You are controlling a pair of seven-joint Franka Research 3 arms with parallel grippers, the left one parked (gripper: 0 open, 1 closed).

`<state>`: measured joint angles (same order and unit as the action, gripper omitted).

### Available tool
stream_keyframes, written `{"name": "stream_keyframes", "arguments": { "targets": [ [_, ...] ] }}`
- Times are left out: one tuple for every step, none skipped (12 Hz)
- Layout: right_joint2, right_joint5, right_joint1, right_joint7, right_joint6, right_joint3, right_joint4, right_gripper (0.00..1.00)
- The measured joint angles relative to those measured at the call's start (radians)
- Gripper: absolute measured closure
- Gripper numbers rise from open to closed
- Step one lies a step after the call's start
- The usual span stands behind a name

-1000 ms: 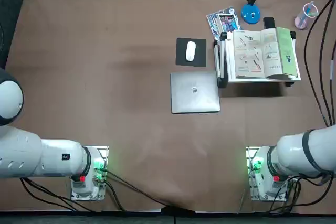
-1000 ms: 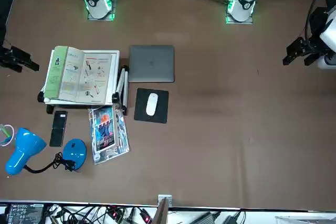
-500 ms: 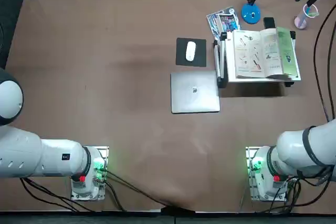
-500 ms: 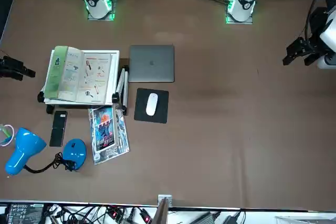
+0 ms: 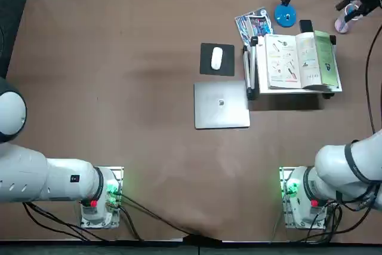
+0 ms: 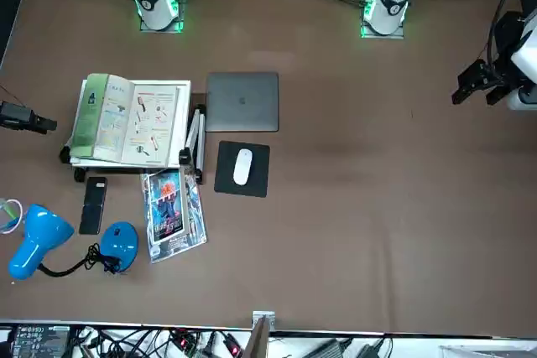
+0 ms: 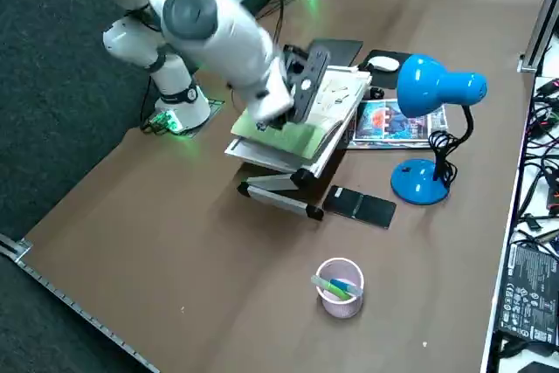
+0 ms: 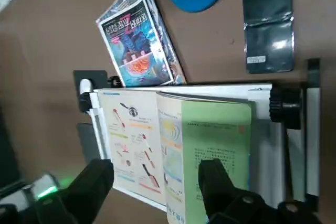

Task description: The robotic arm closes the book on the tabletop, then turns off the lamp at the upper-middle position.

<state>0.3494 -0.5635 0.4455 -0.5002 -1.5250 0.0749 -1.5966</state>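
The book [image 5: 301, 61] lies open on a white stand, white illustrated pages up and a green leaf at its outer side. My right gripper [image 8: 155, 187] hangs open high over it with nothing between its fingers; both fingers [image 8: 218, 182] frame the open pages [image 8: 178, 150]. The same gripper [image 7: 301, 85] hovers above the book [image 7: 301, 124] in the right side view and shows at the table's edge [image 6: 21, 116] in the front view. The lamp's blue disc base [image 5: 285, 16] stands behind the book; its blue head [image 7: 437, 85] rises on a black neck.
A black phone [image 6: 95, 204] and a glossy blue leaflet [image 6: 172, 211] lie between the book stand and the lamp base [image 6: 120, 243]. A grey laptop [image 5: 221, 104] and a white mouse [image 5: 216, 58] on a black pad sit left of the book. A pink cup [image 7: 339, 286] stands near the right table edge.
The right gripper has shifted a little at the book's outer side. The book stays open and the lamp has not moved.
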Motion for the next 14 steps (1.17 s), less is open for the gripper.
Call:
{"name": "stream_keyframes", "arguments": {
  "targets": [
    [0.023,-0.024,0.019,-0.011,0.015,0.0,0.0,0.01],
    [0.044,-0.039,0.036,-0.017,0.026,0.0,-0.001,0.01],
    [0.064,-0.053,0.05,-0.022,0.037,0.0,-0.002,0.01],
    [0.083,-0.065,0.061,-0.037,0.047,0.0,-0.002,0.01],
    [0.1,-0.071,0.07,-0.063,0.051,0.0,-0.002,0.01],
    [0.117,-0.074,0.078,-0.089,0.052,0.0,-0.003,0.01],
    [0.133,-0.074,0.084,-0.108,0.052,0.0,-0.003,0.01],
    [0.148,-0.074,0.089,-0.121,0.051,0.0,-0.003,0.01],
    [0.159,-0.074,0.09,-0.132,0.045,0.0,-0.003,0.01],
    [0.168,-0.07,0.09,-0.14,0.037,0.0,-0.003,0.01],
    [0.175,-0.065,0.09,-0.152,0.029,0.0,-0.003,0.01],
    [0.182,-0.059,0.09,-0.173,0.017,0.0,-0.003,0.01],
    [0.188,-0.054,0.09,-0.192,0.004,0.0,-0.003,0.01],
    [0.192,-0.045,0.091,-0.208,-0.006,0.0,-0.003,0.01]
  ]
}}
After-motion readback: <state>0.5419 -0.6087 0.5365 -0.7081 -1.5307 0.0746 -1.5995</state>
